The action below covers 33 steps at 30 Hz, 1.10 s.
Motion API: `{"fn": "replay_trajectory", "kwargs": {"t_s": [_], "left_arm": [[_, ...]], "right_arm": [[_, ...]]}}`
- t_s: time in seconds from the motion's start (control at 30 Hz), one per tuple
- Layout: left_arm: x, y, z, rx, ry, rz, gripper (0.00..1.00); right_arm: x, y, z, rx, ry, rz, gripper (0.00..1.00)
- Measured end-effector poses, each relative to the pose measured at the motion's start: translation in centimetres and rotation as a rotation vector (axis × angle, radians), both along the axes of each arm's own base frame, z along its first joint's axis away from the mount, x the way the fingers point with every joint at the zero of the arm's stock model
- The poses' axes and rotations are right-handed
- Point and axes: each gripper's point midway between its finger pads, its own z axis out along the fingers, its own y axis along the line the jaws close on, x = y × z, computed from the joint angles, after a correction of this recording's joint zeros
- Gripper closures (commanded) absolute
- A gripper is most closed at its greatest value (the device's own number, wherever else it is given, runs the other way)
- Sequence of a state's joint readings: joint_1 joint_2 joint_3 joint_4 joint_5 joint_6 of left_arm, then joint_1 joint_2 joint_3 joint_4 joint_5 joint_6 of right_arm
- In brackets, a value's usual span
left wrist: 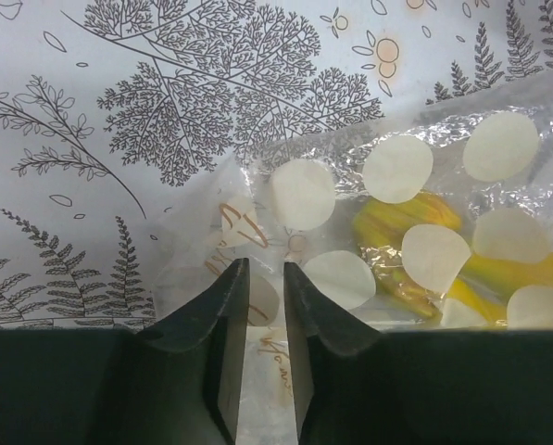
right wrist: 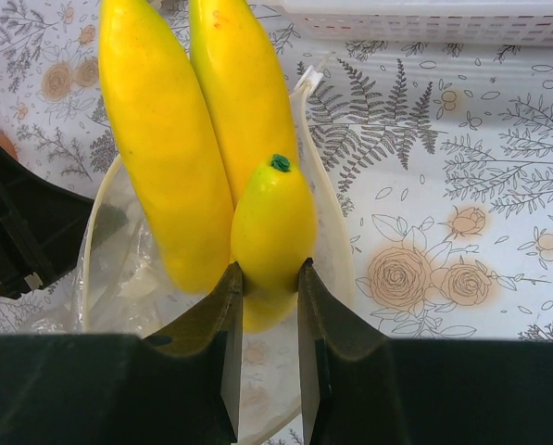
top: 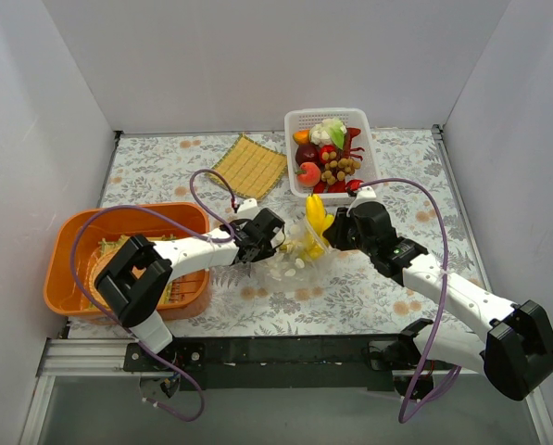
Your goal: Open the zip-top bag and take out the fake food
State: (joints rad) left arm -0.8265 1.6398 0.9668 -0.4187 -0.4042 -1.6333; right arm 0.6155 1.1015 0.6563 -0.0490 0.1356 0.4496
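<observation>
The clear zip-top bag [top: 290,261] with white dots lies on the table's middle. My left gripper [top: 274,243] is shut on its edge; in the left wrist view the film sits pinched between the narrow jaws [left wrist: 265,278], and yellow shows through the dotted bag [left wrist: 396,171]. My right gripper [top: 336,232] is shut on the yellow banana bunch [top: 315,218]. In the right wrist view the bananas [right wrist: 165,139] stand up out of the bag's open mouth [right wrist: 336,241], gripped at the short stem end [right wrist: 269,269].
A white slotted basket [top: 296,122] at the back holds other toy foods and a red lobster [top: 353,148]. A yellow woven mat [top: 250,167] lies left of it. An orange basin [top: 72,243] stands at the left, under the left arm.
</observation>
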Motion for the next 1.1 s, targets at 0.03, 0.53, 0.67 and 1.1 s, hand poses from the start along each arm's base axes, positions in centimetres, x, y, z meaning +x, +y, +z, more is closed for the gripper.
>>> {"fn": "replay_trajectory", "kwargs": {"t_s": [0.03, 0.53, 0.67, 1.1], "left_arm": [[0.1, -0.1, 0.0, -0.005, -0.007, 0.002, 0.92], [1.6, 2.3, -0.2, 0.071, -0.064, 0.053, 1.0], [1.9, 2.9, -0.2, 0.087, -0.069, 0.062, 1.0], [1.7, 3.4, -0.3, 0.102, -0.059, 0.066, 1.0]], "right_arm": [[0.0, 0.0, 0.0, 0.001, -0.001, -0.001, 0.98], [0.2, -1.1, 0.9, -0.017, -0.035, -0.041, 0.98], [0.0, -1.8, 1.8, -0.018, -0.058, -0.057, 0.98], [2.0, -4.4, 9.0, -0.114, -0.192, -0.147, 0.97]]}}
